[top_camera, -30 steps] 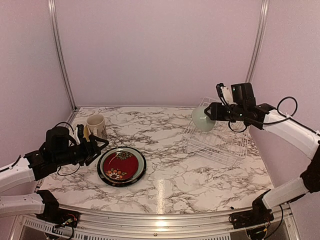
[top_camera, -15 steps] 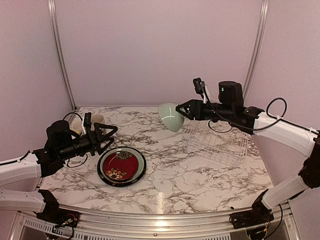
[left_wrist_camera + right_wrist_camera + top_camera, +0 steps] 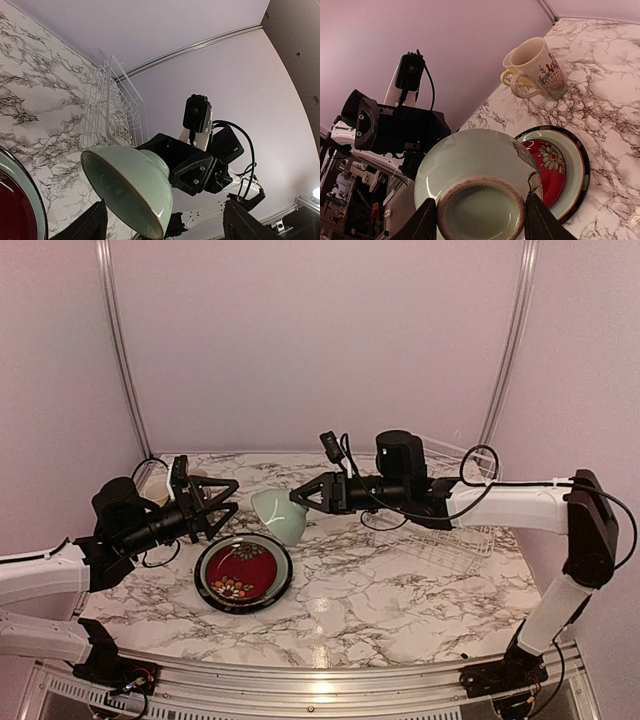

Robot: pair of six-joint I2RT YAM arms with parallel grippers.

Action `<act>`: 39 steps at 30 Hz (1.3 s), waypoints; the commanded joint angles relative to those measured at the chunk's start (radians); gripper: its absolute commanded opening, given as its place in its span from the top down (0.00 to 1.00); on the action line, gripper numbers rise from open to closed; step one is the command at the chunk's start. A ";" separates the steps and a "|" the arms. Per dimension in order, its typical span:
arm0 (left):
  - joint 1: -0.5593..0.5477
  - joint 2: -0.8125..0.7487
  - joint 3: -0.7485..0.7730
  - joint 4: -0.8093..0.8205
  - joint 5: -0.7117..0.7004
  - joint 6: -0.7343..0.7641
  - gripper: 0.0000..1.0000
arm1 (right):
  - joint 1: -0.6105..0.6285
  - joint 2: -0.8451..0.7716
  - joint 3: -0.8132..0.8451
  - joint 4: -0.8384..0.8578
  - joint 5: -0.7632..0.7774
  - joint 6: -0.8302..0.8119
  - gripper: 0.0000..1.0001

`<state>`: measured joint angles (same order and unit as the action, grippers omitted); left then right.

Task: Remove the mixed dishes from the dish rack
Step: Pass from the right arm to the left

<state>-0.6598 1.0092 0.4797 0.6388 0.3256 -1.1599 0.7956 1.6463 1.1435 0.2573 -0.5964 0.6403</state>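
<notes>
My right gripper is shut on the foot of the small pale-green bowl, holding it tilted in the air above the table's left middle. In the right wrist view both fingers clamp the bowl's base ring. My left gripper is open just left of the bowl, with the bowl's mouth facing it, apart. The red plate lies in the pale-green plate below. The cream printed mug and the yellow mug stand together at the back left. The dish rack sits on the right.
The right arm stretches across the front of the rack. Pale walls with metal corner rails close the table at the back and sides. Marble tabletop lies in front of the plates and the rack.
The right gripper has carried the bowl left from above the rack to the left middle. The left gripper has risen from beside the mugs and moved right toward the bowl.
</notes>
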 commanded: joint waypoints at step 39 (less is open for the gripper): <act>-0.052 0.113 0.038 0.068 0.020 -0.100 1.00 | 0.068 0.104 0.082 0.253 -0.041 0.085 0.94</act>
<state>-0.7063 1.1454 0.4984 0.8127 0.3721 -1.3125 0.8467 1.7679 1.1778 0.4530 -0.6537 0.7246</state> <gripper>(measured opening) 0.114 0.512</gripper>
